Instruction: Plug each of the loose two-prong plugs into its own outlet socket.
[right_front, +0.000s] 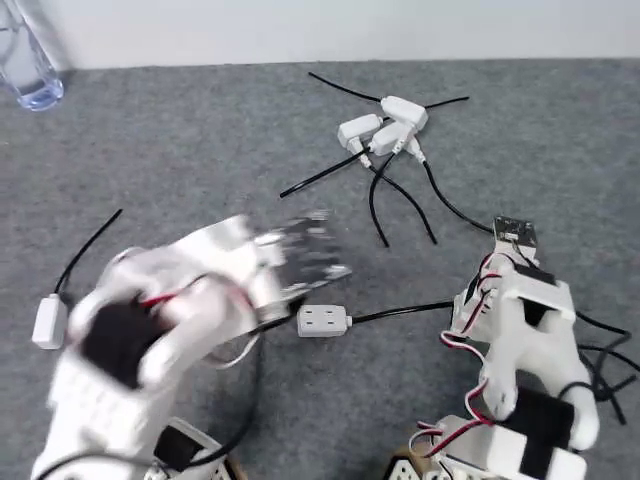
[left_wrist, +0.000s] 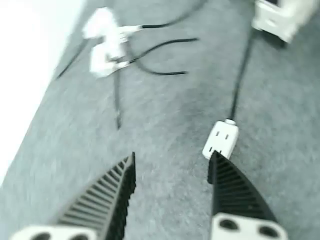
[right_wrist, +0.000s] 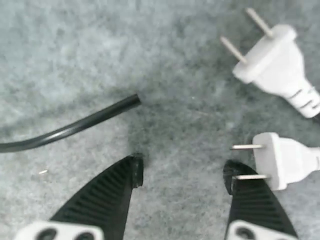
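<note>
Soft, even light over the grey table (right_front: 200, 150), with no glare.
In the high view, the left arm (right_front: 170, 320) at 8 o'clock is smeared by blur. The left wrist view is hazy throughout. A faint shadow lies beside the cable end (right_wrist: 132, 102).

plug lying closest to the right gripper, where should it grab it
Probably by the white body of the plug, from above, closing across its two narrow sides. It lies flat on the carpet, and that leaves the prongs free.

The left arm (right_front: 190, 275) and right arm (right_front: 530, 320) are white with black blocks and red wires. The left claw (left_wrist: 172, 160) and right claw (right_wrist: 183, 170) have black ridged fingers (left_wrist: 112, 200)
</note>
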